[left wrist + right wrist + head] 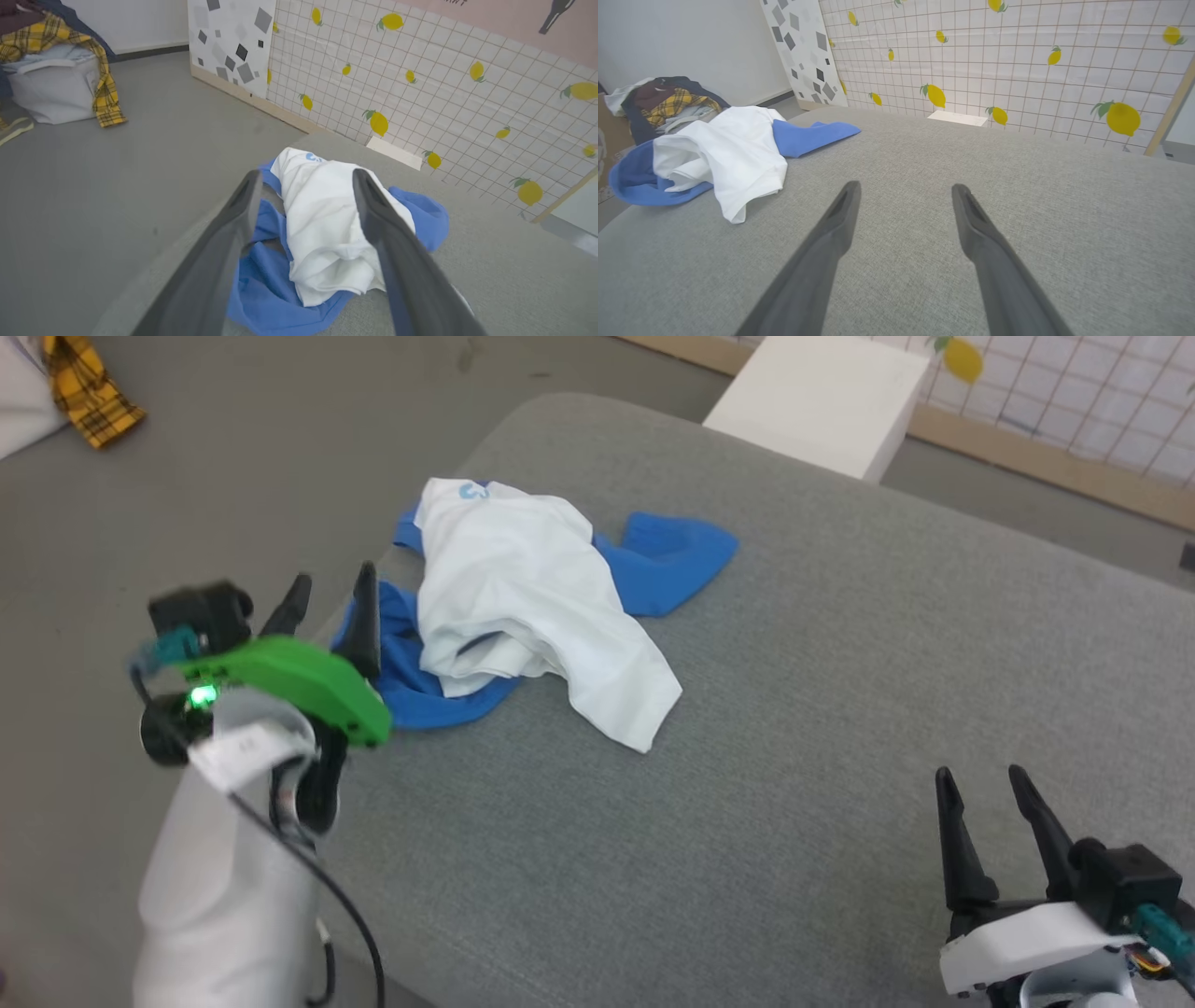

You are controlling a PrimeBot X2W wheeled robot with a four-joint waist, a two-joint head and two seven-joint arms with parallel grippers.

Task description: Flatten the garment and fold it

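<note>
- Right gripper (980, 777) at five o'clock, spread wide, empty; left gripper (332, 579) at nine o'clock likewise, just beside the T-shirt (523, 588)
- T-shirt lies crumpled; flattening and folding both not yet done

The T-shirt (523, 588) lies near the far left corner of the padded bench (840, 709); a box (822, 401) stands behind its far edge.
</note>
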